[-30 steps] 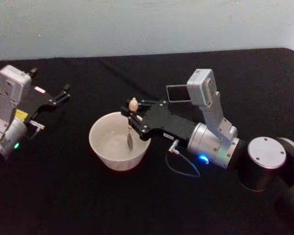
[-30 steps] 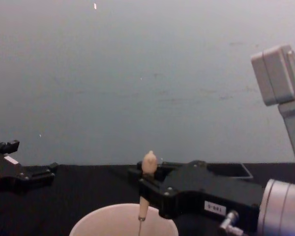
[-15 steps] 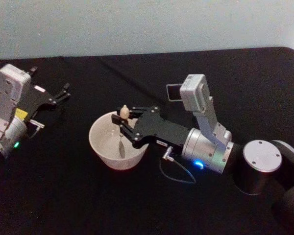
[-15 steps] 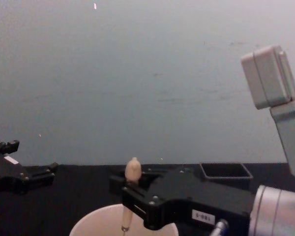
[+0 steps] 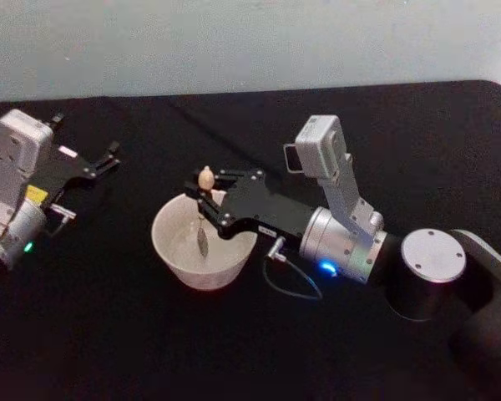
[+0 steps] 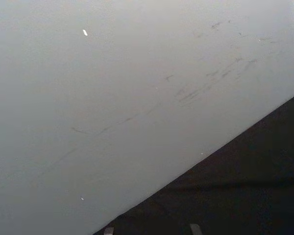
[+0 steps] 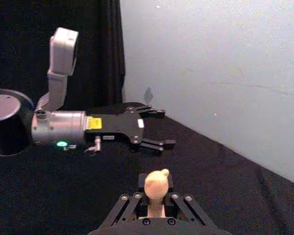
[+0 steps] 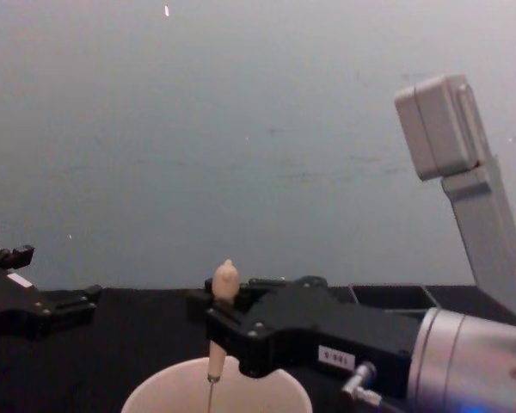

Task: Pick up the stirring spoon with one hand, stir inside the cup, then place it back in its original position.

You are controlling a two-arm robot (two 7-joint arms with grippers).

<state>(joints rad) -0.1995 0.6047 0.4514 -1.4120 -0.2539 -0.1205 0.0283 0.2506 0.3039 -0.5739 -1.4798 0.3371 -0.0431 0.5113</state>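
1. right gripper (image 5: pixel 205 197) hangs over the cup (image 5: pixel 192 271), fingers clamped on the handle of the stirring spoon (image 5: pixel 201 239), its bowl inside.
2. stirring looks best in small circles, with the shaft upright and clear of the rim.
3. left gripper (image 5: pixel 113 157) sits parked at far left, fingers apart and empty.

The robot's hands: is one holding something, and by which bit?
The right gripper holds the stirring spoon by its wooden handle, just under the knob. The left gripper is open and empty.
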